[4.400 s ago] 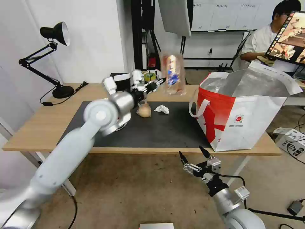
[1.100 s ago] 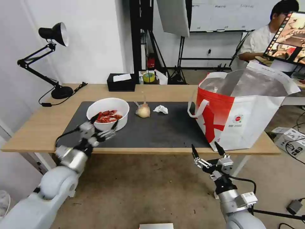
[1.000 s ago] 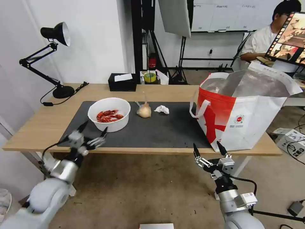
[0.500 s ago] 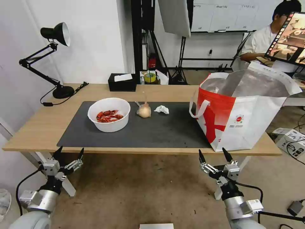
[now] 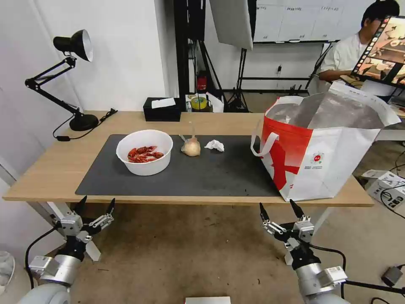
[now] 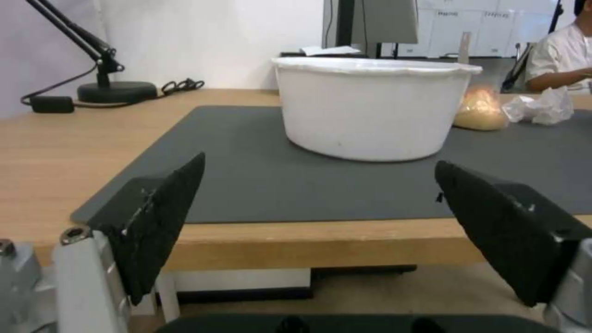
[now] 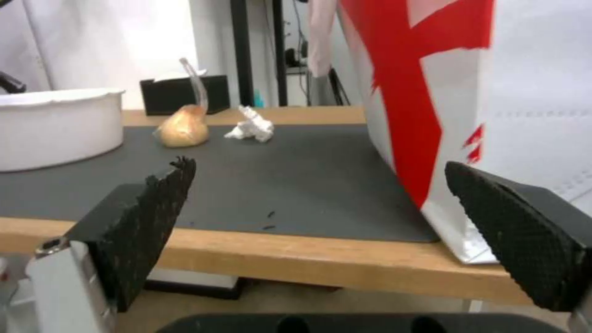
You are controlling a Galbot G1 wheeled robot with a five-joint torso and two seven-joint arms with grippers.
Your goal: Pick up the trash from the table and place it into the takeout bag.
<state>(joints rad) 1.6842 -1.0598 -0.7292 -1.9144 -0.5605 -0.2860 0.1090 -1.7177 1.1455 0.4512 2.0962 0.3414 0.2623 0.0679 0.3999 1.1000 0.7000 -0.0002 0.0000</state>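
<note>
- The left gripper (image 5: 95, 205) is held level in front of the near edge of the table (image 5: 46, 169), toward its left end, with its fingers spread wide and nothing between them.
- The right gripper (image 5: 280, 210) is held level in front of the near edge toward the right end, just in front of the takeout bag (image 5: 325, 160), fingers also spread wide and empty.
- The white bowl (image 5: 144, 151) with red crayfish shells sits on the left part of the dark mat (image 5: 211, 173); in the left wrist view the bowl (image 6: 373, 106) stands straight ahead between the two black fingers (image 6: 160, 217).
- The small yellowish knotted bag (image 5: 191, 147) lies on the mat just beside the bowl, toward the bag side.
- The crumpled tissue (image 5: 214, 145) lies near the knotted bag, apart from it, on the mat's far part.
- The takeout bag stands upright and open at the right end of the table, its base partly on the mat, foil lining showing inside.
- In the right wrist view the takeout bag (image 7: 432, 92) rises close ahead, with the knotted bag (image 7: 184, 126) and tissue (image 7: 251, 126) farther along the mat.
- A black tissue box (image 5: 161, 110) and a yellow tape roll (image 5: 198, 102) sit at the table's far edge; a desk lamp (image 5: 63, 80) stands at the far left corner.
</note>
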